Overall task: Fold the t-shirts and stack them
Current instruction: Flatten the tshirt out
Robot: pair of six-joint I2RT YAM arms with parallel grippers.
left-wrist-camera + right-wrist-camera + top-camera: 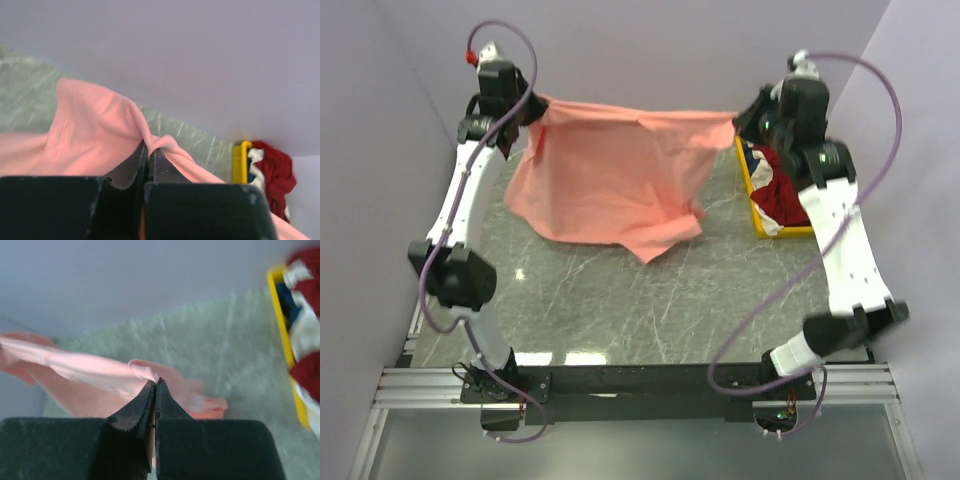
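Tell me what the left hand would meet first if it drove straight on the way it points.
The left hand is shut on the salmon-pink t-shirt, so that bunched cloth comes first; past it, probably the purple wall, though depth is unclear.

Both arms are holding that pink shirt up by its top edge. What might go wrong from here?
The left gripper and right gripper each pinch only a small fold of the pink shirt, so a corner may slip free. Its lower edge lies bunched on the table and may set down wrinkled.
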